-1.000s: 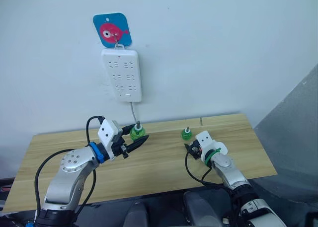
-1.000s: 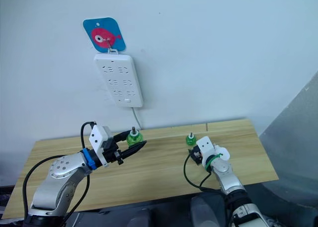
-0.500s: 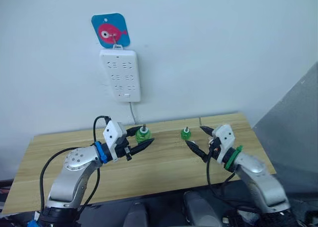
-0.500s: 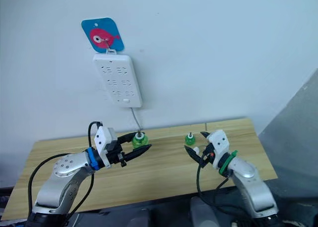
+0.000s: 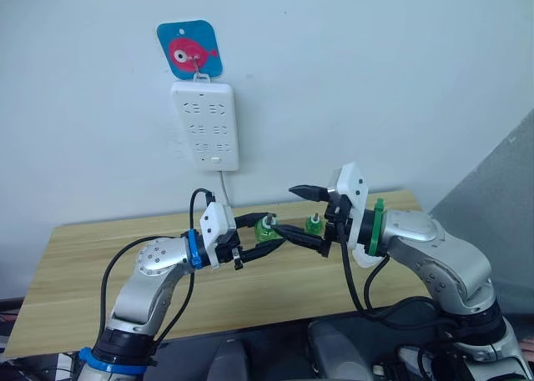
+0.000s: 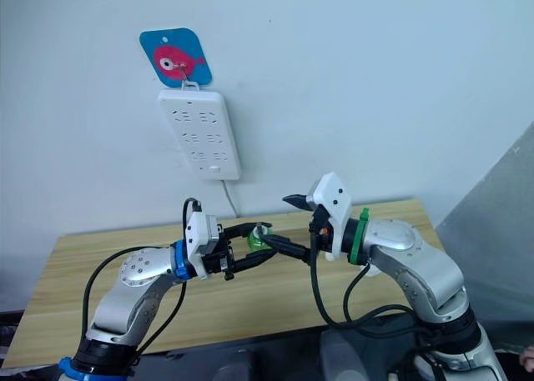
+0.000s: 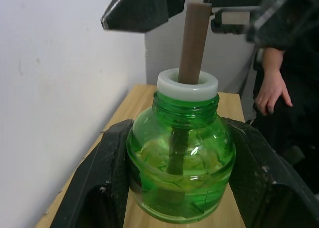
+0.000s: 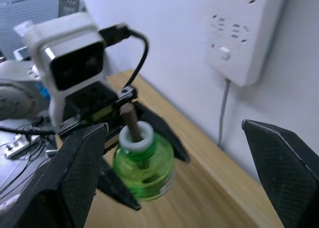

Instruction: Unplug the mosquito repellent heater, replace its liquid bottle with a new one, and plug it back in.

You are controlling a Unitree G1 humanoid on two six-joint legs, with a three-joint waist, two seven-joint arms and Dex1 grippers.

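White strip (image 5: 204,124) on the wall above both pincers holds no plug. Now the right pincer (image 5: 284,208) has risen off the table, jaws wide, to meet the left pincer (image 5: 271,230), clamped round a green bottle (image 7: 179,158). Likely a handover; the heater I cannot make out.

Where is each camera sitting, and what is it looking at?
Left eye view: on the head, looking down at both arms, the wooden table and the power strip on the wall.
Right eye view: beside it, same scene.
Left wrist view: on the left arm, looking along its fingers, which grip the green bottle; a person's hand is behind.
Right wrist view: on the right arm, between its open fingers, facing the left gripper.
Both wrist views share the green bottle with its brown wick.
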